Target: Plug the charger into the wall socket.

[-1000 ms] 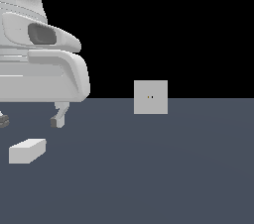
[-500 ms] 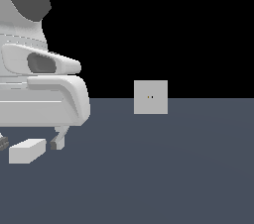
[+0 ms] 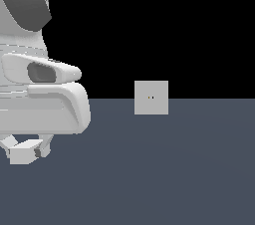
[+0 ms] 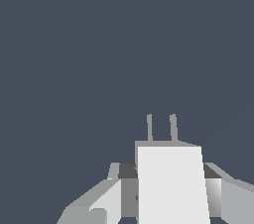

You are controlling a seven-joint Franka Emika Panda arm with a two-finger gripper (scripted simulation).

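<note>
At the exterior view's left, the white arm's pincer (image 3: 27, 150) sat low over the dark slate-blue worktop (image 3: 164, 174), its fingers (image 3: 46, 145) on either side of the small off-white rectangular charger block (image 3: 22, 153). In the wrist view the pincer (image 4: 168, 191) was closed on the charger (image 4: 171, 183), both pads touching its sides, with two thin grey prongs (image 4: 161, 128) jutting from its far end. Well apart, toward the exterior view's right, the flat light-grey square wall socket (image 3: 151, 97) stood upright at the worktop's far edge.
</note>
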